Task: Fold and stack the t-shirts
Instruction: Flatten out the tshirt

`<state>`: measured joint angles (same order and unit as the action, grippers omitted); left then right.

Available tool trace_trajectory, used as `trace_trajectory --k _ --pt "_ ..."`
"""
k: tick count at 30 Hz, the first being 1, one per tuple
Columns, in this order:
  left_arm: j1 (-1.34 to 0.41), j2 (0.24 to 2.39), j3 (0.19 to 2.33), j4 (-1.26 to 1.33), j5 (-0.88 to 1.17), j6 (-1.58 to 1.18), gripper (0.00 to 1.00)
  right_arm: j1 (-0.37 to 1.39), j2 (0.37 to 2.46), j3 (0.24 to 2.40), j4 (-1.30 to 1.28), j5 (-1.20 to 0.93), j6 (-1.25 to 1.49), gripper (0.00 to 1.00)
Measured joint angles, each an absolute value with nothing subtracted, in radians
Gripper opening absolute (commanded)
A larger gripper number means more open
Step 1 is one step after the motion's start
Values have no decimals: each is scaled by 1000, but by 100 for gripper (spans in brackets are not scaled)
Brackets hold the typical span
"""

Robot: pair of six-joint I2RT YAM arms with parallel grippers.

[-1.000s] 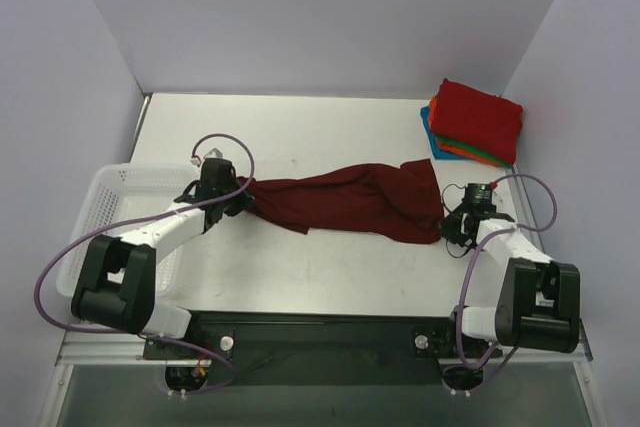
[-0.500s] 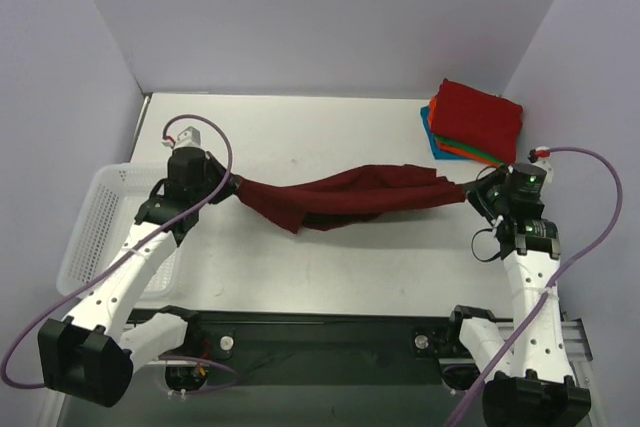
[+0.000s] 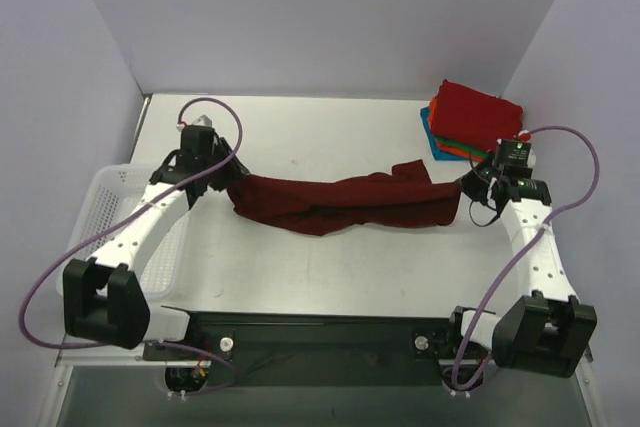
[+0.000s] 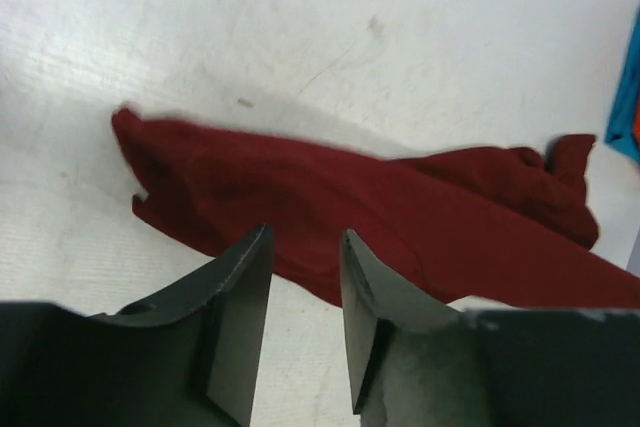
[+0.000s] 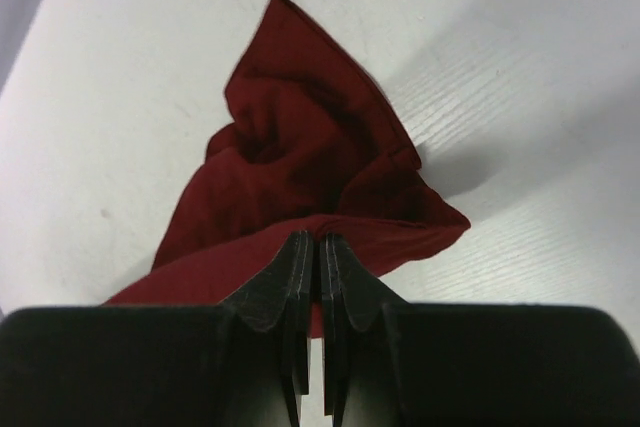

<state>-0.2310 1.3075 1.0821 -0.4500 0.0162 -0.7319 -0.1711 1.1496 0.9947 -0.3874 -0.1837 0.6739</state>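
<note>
Over on the far left, a white mesh basket (image 3: 98,209) sits at the edge of the bench (image 3: 300,132), and the left arm stretches over its right side. The left tool (image 3: 226,183) is released. On the wrist cam its two dark fingers (image 4: 240,297) stand apart with nothing between them, aimed at the left end of the shirt and just beside it.

The maroon t-shirt (image 3: 340,205) is partly lifted off the bench, roughly mid-bench. It's pulled into a long rumpled band that runs left to right between the two tools. The left end lies pretty flat, with a little corner poking out. The right end is bunched into deep folds.

At that bunched end, the right tool (image 3: 468,187) is clenched, fingers pressed tight together. From its own wrist cam the cloth runs right up to the fingertips and tucks in under them, so it looks like it's pinching the shirt's edge there.

Way back in the right rear corner, near the right tool, is the stack of folded t-shirts (image 3: 478,119). The bright red one is on top, with thin edges of orange, green and blue peeking out on its left and near sides. It sits apart from the maroon shirt.
</note>
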Motion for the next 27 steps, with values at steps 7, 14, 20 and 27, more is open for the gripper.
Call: trace_trajectory --k 7,14,20,27 --pt "-229 1401 868 -408 65 -730 59 -171 1258 848 -304 -185 663 0" --pt "-230 1322 769 -397 -19 -751 56 -169 1284 845 -254 -189 654 0" --pt "-230 1399 769 -304 -40 -758 70 -162 1285 845 -237 -193 654 0" --pt "-230 1499 769 -176 -31 -775 73 -154 1285 845 -224 -206 654 0"
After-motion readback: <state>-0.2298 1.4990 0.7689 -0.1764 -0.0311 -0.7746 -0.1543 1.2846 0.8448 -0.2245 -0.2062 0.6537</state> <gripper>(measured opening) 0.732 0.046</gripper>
